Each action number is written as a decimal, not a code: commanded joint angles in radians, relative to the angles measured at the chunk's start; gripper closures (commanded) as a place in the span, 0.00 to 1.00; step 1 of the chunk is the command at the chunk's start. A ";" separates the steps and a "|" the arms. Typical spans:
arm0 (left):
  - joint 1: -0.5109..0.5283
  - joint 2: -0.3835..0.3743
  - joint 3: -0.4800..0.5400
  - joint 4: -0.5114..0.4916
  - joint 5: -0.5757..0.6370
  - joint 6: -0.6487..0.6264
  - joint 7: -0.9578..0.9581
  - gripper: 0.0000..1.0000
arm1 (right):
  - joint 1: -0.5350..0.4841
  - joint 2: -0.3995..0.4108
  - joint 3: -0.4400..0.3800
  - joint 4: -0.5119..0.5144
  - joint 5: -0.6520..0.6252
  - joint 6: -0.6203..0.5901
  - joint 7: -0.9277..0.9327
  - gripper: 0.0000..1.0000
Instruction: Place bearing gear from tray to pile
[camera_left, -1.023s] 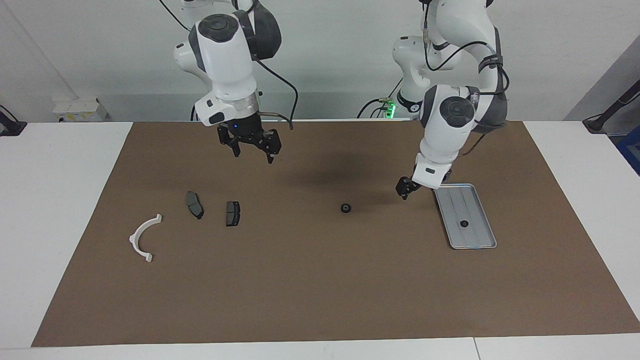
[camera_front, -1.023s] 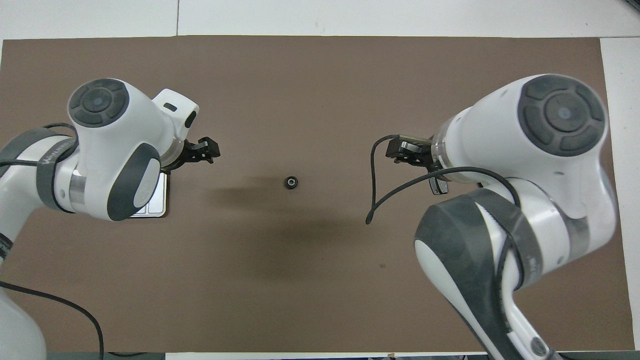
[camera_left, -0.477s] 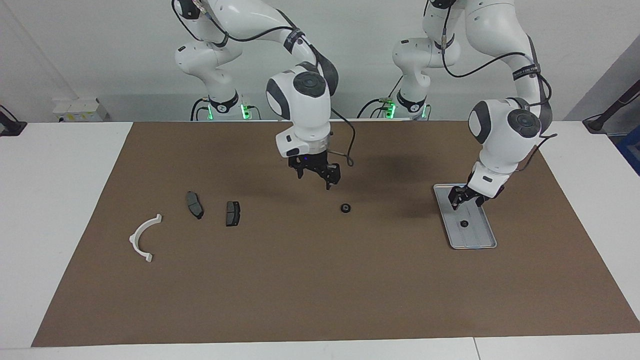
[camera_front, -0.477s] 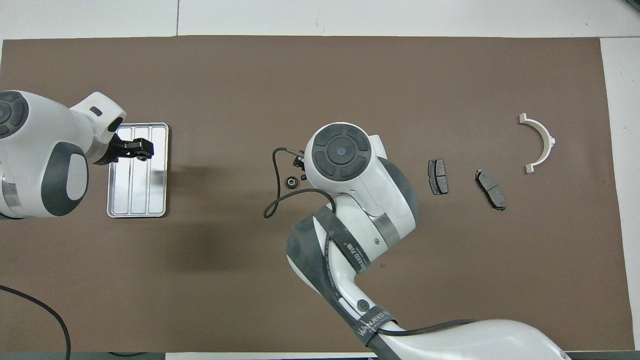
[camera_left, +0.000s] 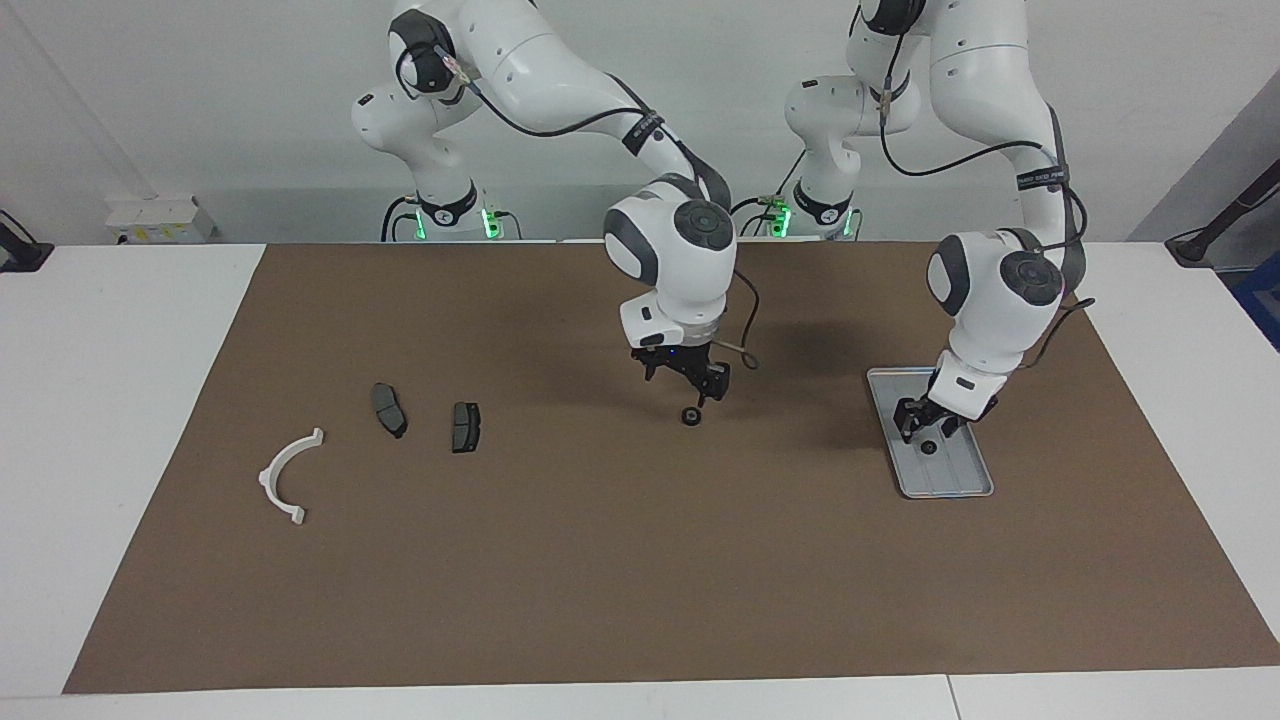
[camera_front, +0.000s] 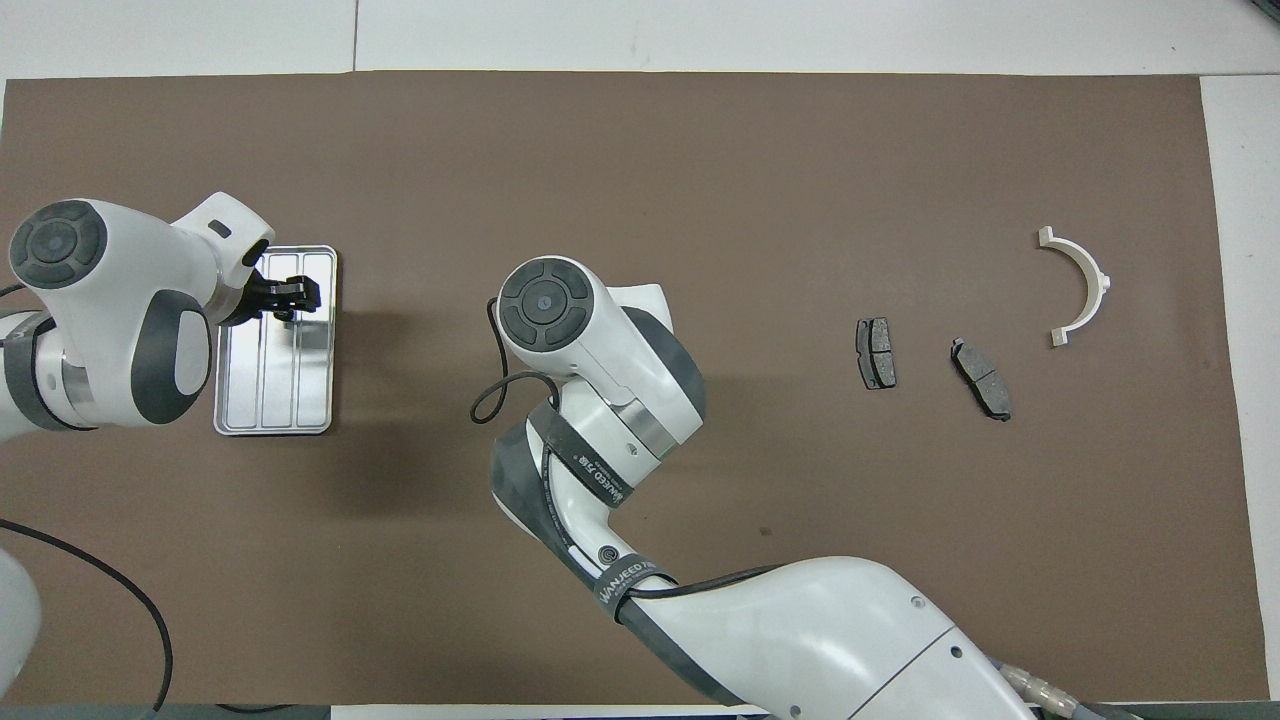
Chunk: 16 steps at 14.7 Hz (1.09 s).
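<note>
On the brown mat (camera_left: 600, 560), the left gripper (camera_left: 925, 428) is down in the tray (camera_left: 945, 482) around a gear (camera_left: 929, 447), grip unclear; the right gripper (camera_left: 690, 385), jaws apart, hangs over another gear (camera_left: 690, 416).

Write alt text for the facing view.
The left gripper is down in the tray over a small black gear, while the right gripper hangs over a second gear on the brown mat. Two brake pads and a white bracket lie toward the right arm's end.
</note>
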 joint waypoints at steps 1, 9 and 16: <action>0.036 0.003 -0.010 -0.002 0.004 0.021 0.014 0.38 | 0.005 0.033 -0.002 0.058 -0.006 -0.027 0.036 0.00; 0.035 0.029 -0.010 -0.005 0.004 0.052 0.009 0.45 | 0.014 0.068 0.000 0.055 0.025 0.002 0.045 0.00; 0.033 0.041 -0.010 -0.005 0.004 0.059 0.009 0.47 | 0.014 0.070 0.012 0.035 0.055 0.041 0.043 0.00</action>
